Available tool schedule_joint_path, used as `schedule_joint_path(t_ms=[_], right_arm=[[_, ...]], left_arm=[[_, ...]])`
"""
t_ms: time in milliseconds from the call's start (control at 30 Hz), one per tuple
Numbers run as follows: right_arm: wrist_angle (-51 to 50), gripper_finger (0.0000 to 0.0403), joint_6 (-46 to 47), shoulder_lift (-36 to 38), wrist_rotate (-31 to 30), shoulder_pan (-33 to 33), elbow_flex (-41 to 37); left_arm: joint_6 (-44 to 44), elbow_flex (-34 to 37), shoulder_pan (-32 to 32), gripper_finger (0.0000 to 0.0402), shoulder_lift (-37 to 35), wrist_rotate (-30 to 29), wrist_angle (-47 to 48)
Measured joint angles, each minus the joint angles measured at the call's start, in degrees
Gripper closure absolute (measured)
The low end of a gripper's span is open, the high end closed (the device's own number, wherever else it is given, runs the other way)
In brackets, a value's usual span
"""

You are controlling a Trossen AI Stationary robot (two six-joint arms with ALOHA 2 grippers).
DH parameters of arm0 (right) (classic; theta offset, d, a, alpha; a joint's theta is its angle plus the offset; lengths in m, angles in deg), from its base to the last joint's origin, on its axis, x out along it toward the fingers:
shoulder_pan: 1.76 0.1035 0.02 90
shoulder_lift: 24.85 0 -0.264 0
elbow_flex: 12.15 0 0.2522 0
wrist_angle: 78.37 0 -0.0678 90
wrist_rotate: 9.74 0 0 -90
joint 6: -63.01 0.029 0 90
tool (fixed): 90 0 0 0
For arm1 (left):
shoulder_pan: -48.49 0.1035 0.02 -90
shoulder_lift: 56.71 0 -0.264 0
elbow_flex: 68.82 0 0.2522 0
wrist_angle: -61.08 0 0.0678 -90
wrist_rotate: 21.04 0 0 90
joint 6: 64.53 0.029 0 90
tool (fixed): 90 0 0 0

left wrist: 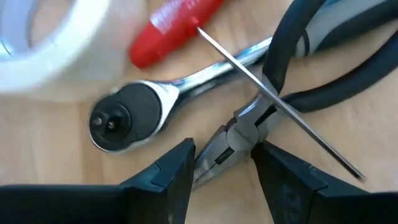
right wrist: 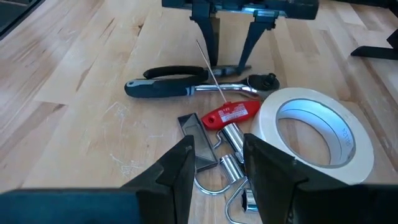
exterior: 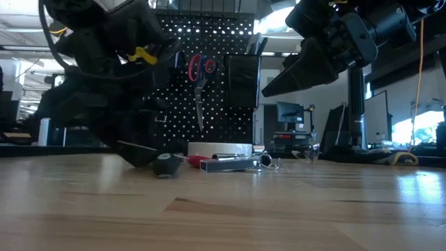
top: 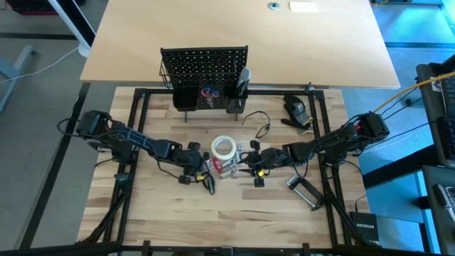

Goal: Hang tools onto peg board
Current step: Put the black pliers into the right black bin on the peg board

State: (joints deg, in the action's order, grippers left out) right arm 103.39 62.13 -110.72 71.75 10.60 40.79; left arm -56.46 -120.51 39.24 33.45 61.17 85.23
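The left gripper (left wrist: 221,165) is low over the table (top: 227,220), its open fingers (left wrist: 168,180) on either side of the nose of the pliers (left wrist: 249,124), not yet closed on it. The pliers lie flat with their black handles spread. A thin metal rod with a red handle (left wrist: 177,28) lies across them, and a ratchet wrench (left wrist: 124,115) lies just beside them, its round head next to the nose of the pliers.

The right gripper (right wrist: 217,168) hovers open opposite the left one, above a silver clamp (right wrist: 214,155) that lies next to the tape roll (right wrist: 317,134). All these tools sit in one small heap near the middle of the table, between the two grippers.

A silver and black tool (top: 304,190) lies apart, under the right arm. Farther back lies a black and grey work glove.

At the far edge stands the peg board (top: 206,67). The red-handled scissors (exterior: 201,77) hang on it, blades down, beside a black cup (exterior: 242,80).
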Motion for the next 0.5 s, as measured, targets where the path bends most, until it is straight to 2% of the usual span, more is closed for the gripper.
schedule_joint_path(t_ms=[267,500], right_arm=[[0.02,0.0265,0.00,0.00,0.00,0.00,0.00],[0.18,0.0265,0.00,0.00,0.00,0.00,0.00]], left_arm=[[-6.59,0.33,-2.62,0.0241,-2.82,0.98,4.54],[-1.51,0.37,-3.58,0.0241,-2.83,1.35,-0.98]])
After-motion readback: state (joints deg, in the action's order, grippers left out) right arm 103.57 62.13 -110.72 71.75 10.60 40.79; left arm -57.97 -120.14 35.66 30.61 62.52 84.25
